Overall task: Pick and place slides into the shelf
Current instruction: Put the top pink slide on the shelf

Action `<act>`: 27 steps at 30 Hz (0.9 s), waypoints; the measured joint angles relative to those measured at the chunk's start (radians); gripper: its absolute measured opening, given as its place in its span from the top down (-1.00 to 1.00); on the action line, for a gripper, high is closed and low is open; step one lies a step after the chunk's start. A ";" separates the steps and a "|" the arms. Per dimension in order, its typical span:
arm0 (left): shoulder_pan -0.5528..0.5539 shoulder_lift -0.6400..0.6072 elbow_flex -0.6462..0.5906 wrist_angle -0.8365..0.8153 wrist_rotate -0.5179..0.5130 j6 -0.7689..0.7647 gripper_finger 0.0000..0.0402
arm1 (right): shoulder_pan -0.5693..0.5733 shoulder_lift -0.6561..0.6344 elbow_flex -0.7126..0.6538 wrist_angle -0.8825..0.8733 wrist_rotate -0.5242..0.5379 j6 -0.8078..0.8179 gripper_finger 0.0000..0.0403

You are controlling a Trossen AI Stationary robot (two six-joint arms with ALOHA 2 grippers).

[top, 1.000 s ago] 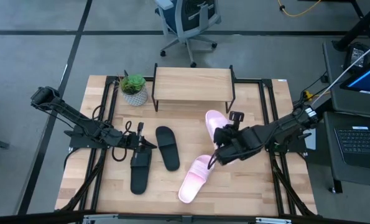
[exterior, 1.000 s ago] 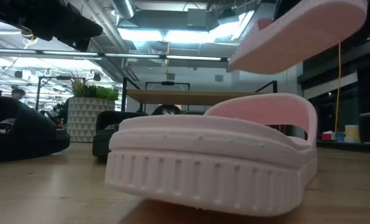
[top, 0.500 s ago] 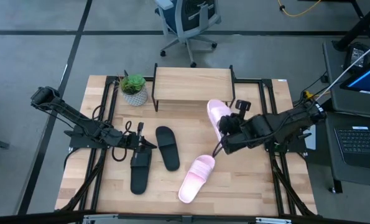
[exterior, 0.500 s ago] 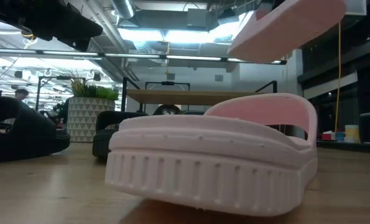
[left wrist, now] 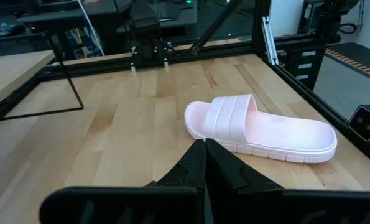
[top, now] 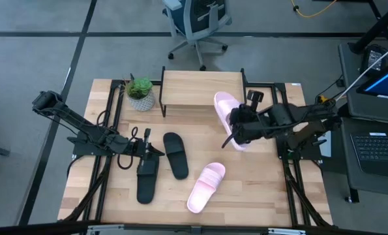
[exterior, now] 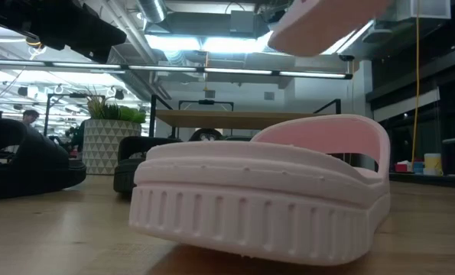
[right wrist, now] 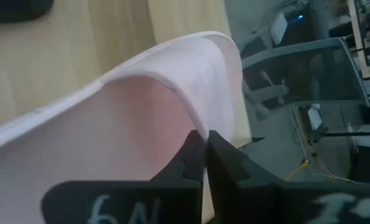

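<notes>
One pale pink slide [top: 225, 111] hangs in the air before the shelf's right front leg, held by my shut right gripper [top: 235, 128]; in the low view this pink slide [exterior: 319, 23] shows high up, tilted. The second pink slide [top: 205, 187] lies sole down near the table's near edge. Two black slides [top: 175, 155] [top: 147, 177] lie sole down left of the middle. My left gripper [top: 152, 151], shut and holding nothing, stays above the left black slide's far end. The shelf [top: 203, 90] stands at the far edge with nothing on its board. My right gripper [right wrist: 204, 147] pinches a thin curved pink wall of the slide, seemingly the strap's edge [right wrist: 194, 118], between its two fingers. It comes from the table's right side. The slide is lifted clear of the table and tilted, its long side running roughly far to near.
A small potted plant [top: 140, 93] stands left of the shelf. Black frame rails [top: 277, 111] run along the table's left and right sides. Bare wood lies between the black slides and the held pink slide. An office chair [top: 197, 19] stands on the floor beyond the table.
My right gripper has carried the pink slide up and toward the far edge, closer to the shelf's right front, staying shut on it. The slide has risen in the low view and turned a little. The other slides have stayed put.
</notes>
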 joint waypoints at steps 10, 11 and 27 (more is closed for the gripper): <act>0.000 0.000 0.000 0.000 0.000 0.000 1.00 | -0.100 0.000 0.045 0.000 0.015 -0.099 0.97; 0.000 0.000 0.000 0.000 0.000 0.000 1.00 | -0.111 0.001 0.045 0.000 0.015 -0.109 0.97; 0.000 0.000 0.000 0.000 0.000 -0.003 1.00 | -0.273 0.001 0.045 0.032 0.039 -0.119 0.97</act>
